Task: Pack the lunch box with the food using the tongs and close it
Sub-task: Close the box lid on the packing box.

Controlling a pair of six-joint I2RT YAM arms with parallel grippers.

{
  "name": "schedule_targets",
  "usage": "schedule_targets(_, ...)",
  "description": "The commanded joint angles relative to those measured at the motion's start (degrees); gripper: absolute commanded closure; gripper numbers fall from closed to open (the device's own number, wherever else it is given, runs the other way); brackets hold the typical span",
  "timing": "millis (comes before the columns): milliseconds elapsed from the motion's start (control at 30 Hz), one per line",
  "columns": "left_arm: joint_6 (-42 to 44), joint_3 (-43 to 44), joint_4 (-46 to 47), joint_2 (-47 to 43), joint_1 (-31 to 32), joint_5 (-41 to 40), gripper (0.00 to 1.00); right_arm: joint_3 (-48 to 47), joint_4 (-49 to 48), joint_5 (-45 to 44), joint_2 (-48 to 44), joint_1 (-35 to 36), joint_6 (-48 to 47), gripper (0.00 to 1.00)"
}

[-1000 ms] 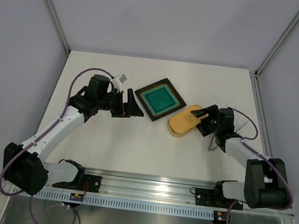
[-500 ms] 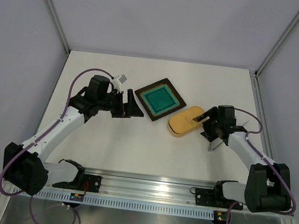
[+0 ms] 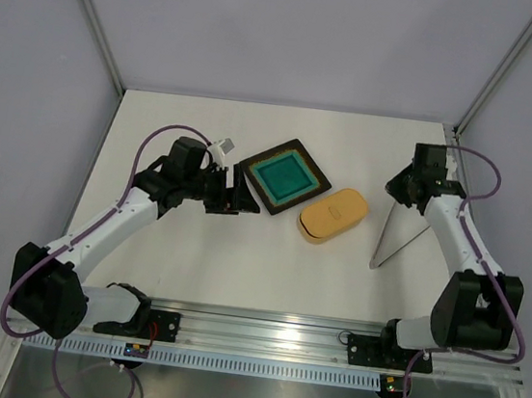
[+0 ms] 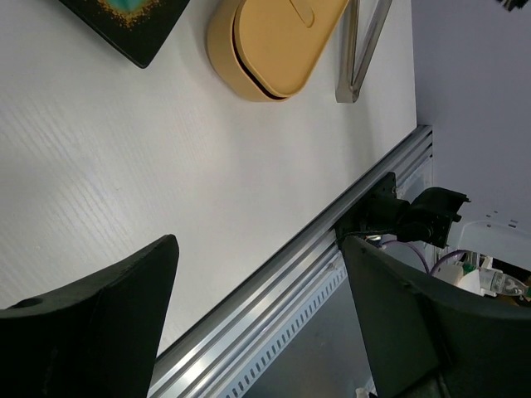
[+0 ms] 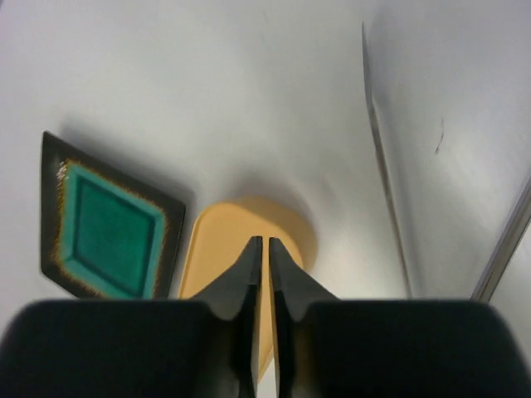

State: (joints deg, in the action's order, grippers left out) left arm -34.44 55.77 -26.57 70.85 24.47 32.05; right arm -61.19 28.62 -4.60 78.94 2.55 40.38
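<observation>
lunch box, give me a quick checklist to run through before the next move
1. Lid on the yellow-orange oval plastic lunch box: ok, it covers the box. Whether it is fully seated: cannot tell.
2. Food packed: cannot tell. No pieces show on the square dark-rimmed teal plate, and the box's inside is hidden.
3. Long thin silver metal tongs out of the way: ok, flat on the table to the right of the box, in neither gripper.
4. Right gripper free: ok, fingers almost together, nothing between them.
5. Left gripper free: ok, open and empty, by the plate's left corner.
</observation>
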Motion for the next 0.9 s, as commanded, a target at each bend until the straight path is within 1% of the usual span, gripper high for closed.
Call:
schedule_targets(0, -0.46, 1.01, 2.57, -0.18, 0.40, -1.47, 0.22, -8.30, 4.06, 0.20, 9.11, -2.11, -5.39, 0.89)
schedule_targets(33, -0.46, 0.92, 2.57, -0.53, 0.40, -1.82, 0.24, -9.90, 4.77, 0.38, 11.13, -2.11, -6.01, 0.95)
schedule_targets(67, -0.46, 0.66, 2.49, -0.71, 0.40, -1.99, 0.26, -11.57, 5.91, 1.17, 15.15, -2.11, -6.80, 1.00)
schedule_targets(100, -0.46, 0.57, 2.49, -0.80, 0.40, -2.08, 0.29, -14.28, 6.44, 1.78, 17.11, -2.11, -7.07, 1.00)
schedule_targets(133, -0.37, 0.48, 2.31, -0.89, 0.49, -2.34, 0.30, -15.18, 6.71, 2.75, 20.09, -2.11, -7.33, 1.00)
schedule_targets(233, -0.37, -0.13, 2.31, -1.33, 0.49, -2.35, 0.32, -17.03, 6.62, 6.61, 23.97, -2.11, -7.86, 1.00)
schedule_targets(533, -0.28, -0.84, 2.13, -1.59, 0.40, -2.35, 0.30, -14.66, 4.69, 7.85, 26.79, -0.79, -8.56, 1.00)
schedule_targets(867, -0.46, -1.45, 2.31, -1.68, 0.40, -2.35, 0.30, -13.61, 3.72, 7.76, 28.03, 2.99, -9.00, 1.00)
